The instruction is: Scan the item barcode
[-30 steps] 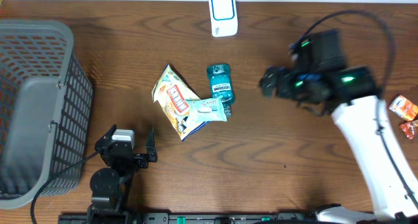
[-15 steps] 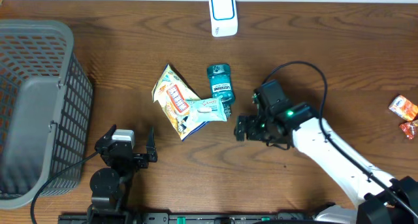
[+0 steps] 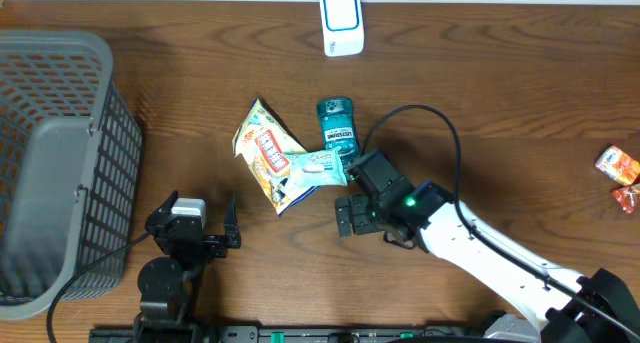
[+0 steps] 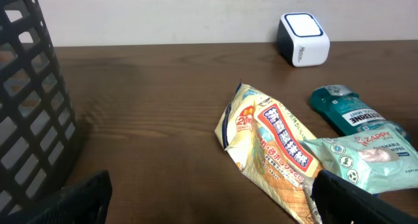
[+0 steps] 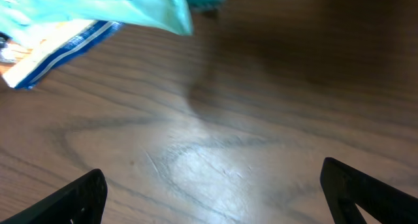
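Right tool [image 3: 346,216] spread, empty, near wipes pack [image 3: 318,168] overlapping snack bag [image 3: 262,148], bottle [image 3: 337,126]. Left tool [image 3: 199,218] spread beside basket [image 3: 110,133]. Candies [image 3: 620,173] overhead only.

The wipes pack [image 5: 130,5] is blurred and cropped; the basket [image 3: 60,51] runs off-frame.

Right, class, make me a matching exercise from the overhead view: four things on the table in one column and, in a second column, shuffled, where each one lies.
Things:
1. basket
2. scanner
3. mouthwash bottle
4. orange wrappers

Places:
A. at the table's right edge
B. at the far edge, in the middle
C. at the left end
D. mid-table, beside the snack bag

Pairs: 1-C, 2-B, 3-D, 4-A.
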{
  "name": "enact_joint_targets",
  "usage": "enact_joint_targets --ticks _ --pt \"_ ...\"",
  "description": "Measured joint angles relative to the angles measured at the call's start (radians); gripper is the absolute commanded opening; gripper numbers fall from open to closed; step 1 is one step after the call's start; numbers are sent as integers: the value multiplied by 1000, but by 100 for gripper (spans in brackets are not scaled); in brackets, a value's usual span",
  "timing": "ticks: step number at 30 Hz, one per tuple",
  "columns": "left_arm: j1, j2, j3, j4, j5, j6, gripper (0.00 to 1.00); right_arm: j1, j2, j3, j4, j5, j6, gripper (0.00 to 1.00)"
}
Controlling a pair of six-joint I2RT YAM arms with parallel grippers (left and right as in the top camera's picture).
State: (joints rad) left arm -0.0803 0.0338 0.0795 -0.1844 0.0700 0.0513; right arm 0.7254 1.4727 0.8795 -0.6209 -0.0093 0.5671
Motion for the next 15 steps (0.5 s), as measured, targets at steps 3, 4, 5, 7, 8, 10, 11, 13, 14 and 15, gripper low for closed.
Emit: enact_joint_targets --ticks 3,4,5,7,8,10,11,13,14,15 --pt "0 0 0 0 0 0 98 20 0 0 25 29 2 99" --pt "0 0 0 0 0 0 98 20 0 0 31 37 3 99" --pt "0 0 0 0 0 0 98 20 0 0 37 45 3 99" --pt "0 0 0 0 0 0 98 20 0 0 45 59 4 99" --pt "0 0 0 0 0 0 98 20 1 0 50 65 5 99" --pt "0 0 0 0 0 0 98 20 10 0 63 75 7 99" --pt "0 0 0 0 0 0 98 20 17 0 69 78 7 99" --pt "0 0 0 0 0 0 98 20 45 0 82 84 7 99" --pt "0 0 0 0 0 0 98 20 57 0 87 85 7 99" --pt "0 0 0 0 0 0 98 20 77 0 93 87 7 99"
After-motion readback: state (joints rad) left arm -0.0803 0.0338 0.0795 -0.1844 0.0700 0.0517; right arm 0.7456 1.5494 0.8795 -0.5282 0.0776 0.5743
